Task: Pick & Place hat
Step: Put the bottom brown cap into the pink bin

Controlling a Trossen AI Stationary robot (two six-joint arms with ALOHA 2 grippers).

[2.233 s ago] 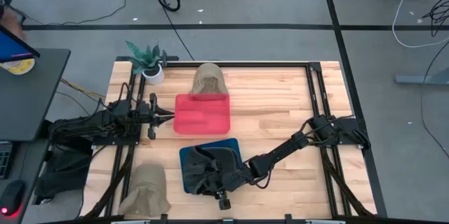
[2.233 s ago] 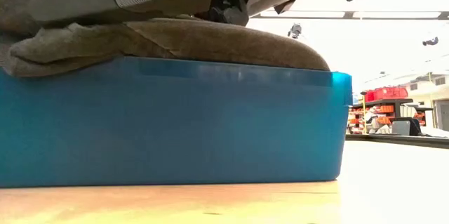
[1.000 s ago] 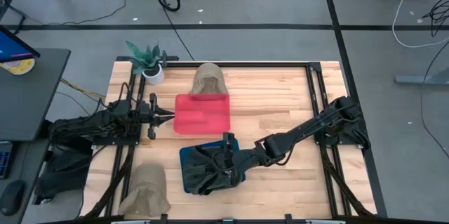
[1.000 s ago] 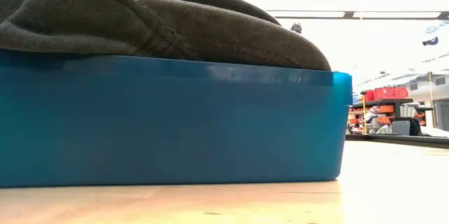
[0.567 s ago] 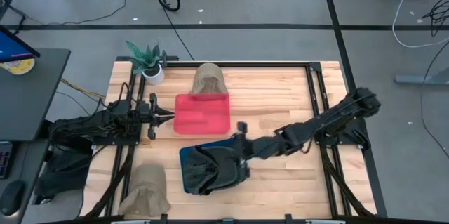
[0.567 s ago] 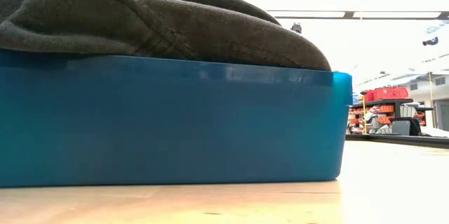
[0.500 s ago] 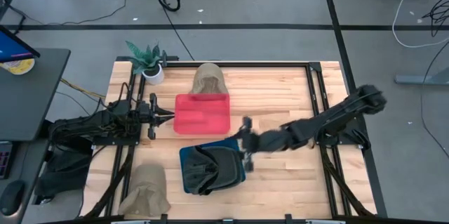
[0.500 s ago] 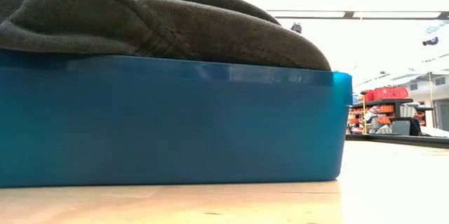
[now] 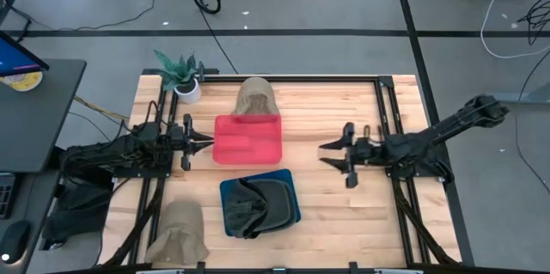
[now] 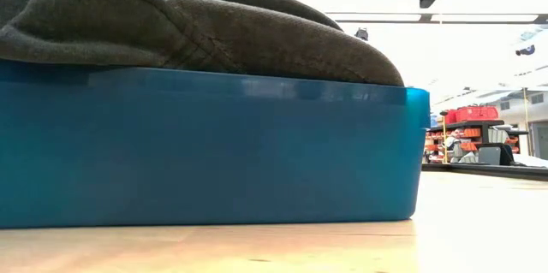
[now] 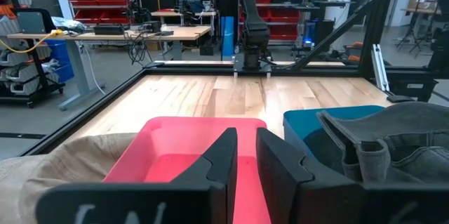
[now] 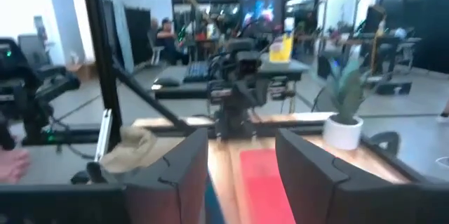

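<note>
A dark grey hat lies crumpled in the blue bin near the table's near edge. In the low view the hat bulges above the bin's rim. My right gripper hangs open over bare wood, to the right of the bin and apart from it. Its fingers stand wide apart in the right wrist view. My left gripper waits slightly open at the left edge of the red tray and points across the tray in the left wrist view.
A tan hat lies against the red tray's far edge. A second tan hat sits at the near left corner. A small potted plant stands at the far left corner. Bare wood lies between the bin and the right arm.
My right arm has drawn back from above the blue bin toward the table's right edge, rising out of the low view's middle. The dark hat has stayed in the bin but shifted. My left arm has kept still.
</note>
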